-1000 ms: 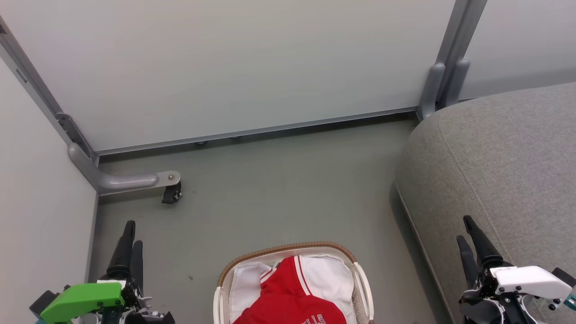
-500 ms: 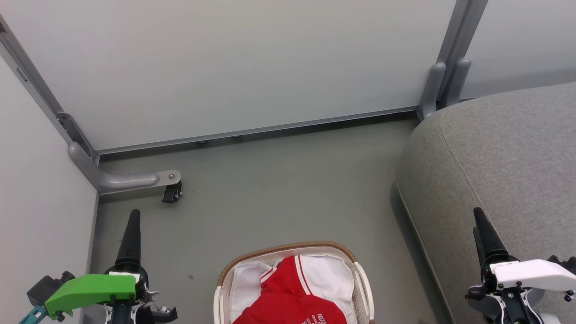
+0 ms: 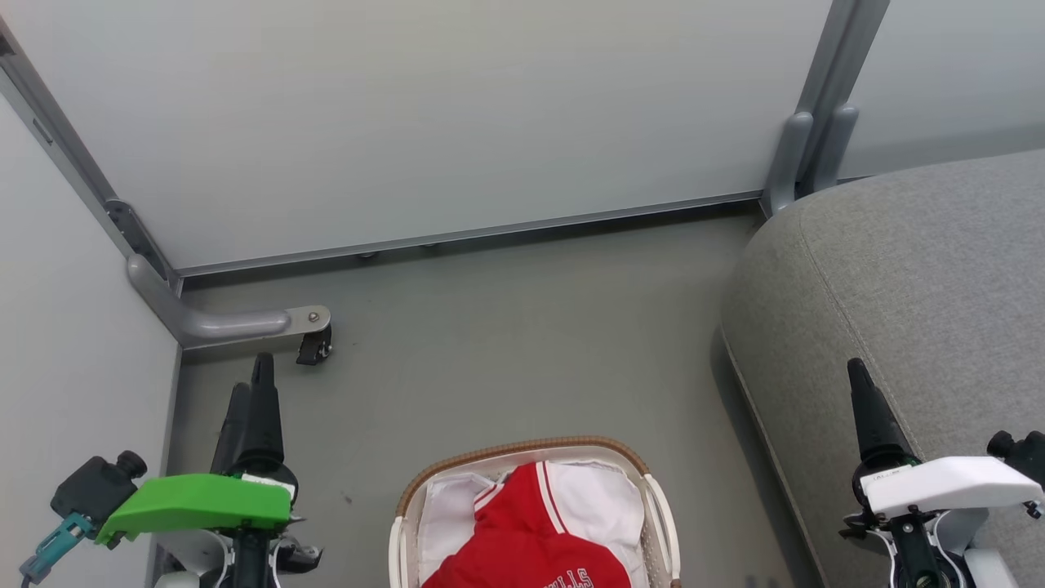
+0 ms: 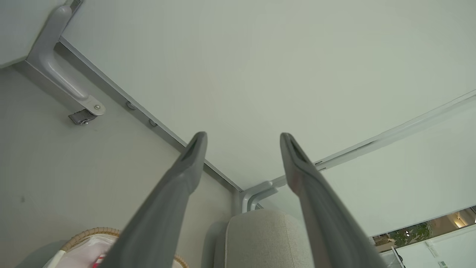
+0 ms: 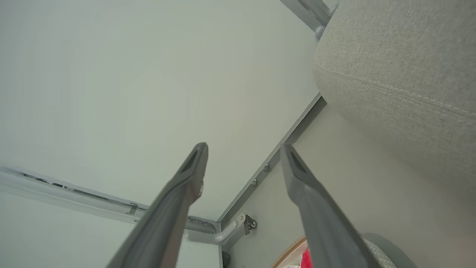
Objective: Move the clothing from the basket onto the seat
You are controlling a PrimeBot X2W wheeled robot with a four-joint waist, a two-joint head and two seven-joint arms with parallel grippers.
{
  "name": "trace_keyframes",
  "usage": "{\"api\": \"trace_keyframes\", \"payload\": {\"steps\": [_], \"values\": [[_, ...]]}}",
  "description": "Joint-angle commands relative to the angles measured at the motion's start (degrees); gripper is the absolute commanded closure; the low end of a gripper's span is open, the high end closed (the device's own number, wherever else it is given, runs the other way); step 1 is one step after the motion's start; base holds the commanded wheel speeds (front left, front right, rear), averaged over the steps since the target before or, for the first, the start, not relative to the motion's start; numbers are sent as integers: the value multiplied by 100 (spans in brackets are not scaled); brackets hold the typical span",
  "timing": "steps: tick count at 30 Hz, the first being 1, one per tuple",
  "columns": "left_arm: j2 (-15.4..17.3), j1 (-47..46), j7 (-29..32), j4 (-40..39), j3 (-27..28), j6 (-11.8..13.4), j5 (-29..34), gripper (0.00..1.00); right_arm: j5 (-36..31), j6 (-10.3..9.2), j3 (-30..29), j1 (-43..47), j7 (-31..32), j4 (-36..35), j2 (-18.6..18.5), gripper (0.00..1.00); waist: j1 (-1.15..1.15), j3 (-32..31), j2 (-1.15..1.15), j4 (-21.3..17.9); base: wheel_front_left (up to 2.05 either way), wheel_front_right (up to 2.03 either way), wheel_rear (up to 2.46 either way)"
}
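Observation:
The basket [image 3: 522,448], white with a brown woven rim, stands on the floor at the bottom centre of the head view. The red clothing [image 3: 522,543] with white stripe trim and white lettering lies in it over a white liner. The grey seat [image 3: 922,286] takes up the right side. My left gripper [image 3: 251,374] hovers open above the floor, left of the basket. My right gripper [image 3: 856,369] hangs over the seat's front edge. The left wrist view has my left gripper [image 4: 242,136] open and empty, with the basket [image 4: 87,234] low left. My right gripper [image 5: 243,146] is open and empty too.
White partition panels close off the back and left. A grey metal foot with a black caster [image 3: 314,343] juts onto the floor at the left, just beyond my left gripper. A grey post [image 3: 804,155] stands behind the seat. Bare grey floor [image 3: 522,327] lies between panels and basket.
Both grippers have reached further forward and up the head view. The left one has turned so that both its fingers show apart. Basket and clothing have not moved.

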Motion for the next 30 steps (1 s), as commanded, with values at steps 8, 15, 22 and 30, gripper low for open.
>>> {"api": "trace_keyframes", "payload": {"steps": [8, 15, 22, 30], "values": [[39, -6, -202, -98, -190, 101, 1262, 0, -1212, 1, 122, 22, -208, -230, -60, 0, 0, 6, 0, 12, 0, 0, 0], [49, 100, -327, 13, -248, 200, 1957, 0, -1940, 2, 217, 66, -335, -280, -67, 0, 0, 6, 0, 24, 0, 0, 0], [73, 171, -450, 114, -256, 272, 2490, 0, -2547, 2, 293, 102, -459, -272, -72, 0, 0, 11, 0, 38, 0, 0, 0], [77, 239, -574, 178, -309, 289, 3010, 0, -3096, 2, 400, 140, -585, -230, -78, 0, 0, 22, 0, 53, 0, 0, 0]]}}
